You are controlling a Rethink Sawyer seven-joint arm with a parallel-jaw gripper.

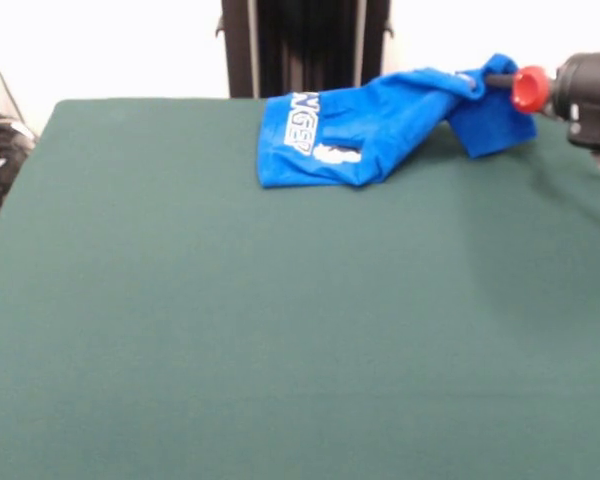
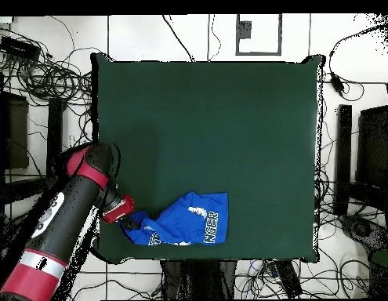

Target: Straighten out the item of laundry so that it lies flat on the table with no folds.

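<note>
The item of laundry (image 1: 360, 135) is a bright blue garment with white lettering and a white label patch. It lies rumpled near the table's far edge, right of the pedestal. The table (image 1: 280, 330) is covered in dark green cloth. My gripper (image 1: 492, 80) comes in from the right edge and is shut on the garment's right end, which is drawn up off the cloth and folds down beside it. In the overhead view the garment (image 2: 189, 221) lies near the bottom edge of the table (image 2: 212, 125), with my gripper (image 2: 132, 223) on its left corner.
The black pedestal (image 1: 305, 45) stands just behind the garment. My arm (image 2: 67, 227) reaches in over the table's bottom-left corner in the overhead view. Cables (image 2: 48, 74) and dark equipment (image 2: 377, 157) lie on the floor round the table.
</note>
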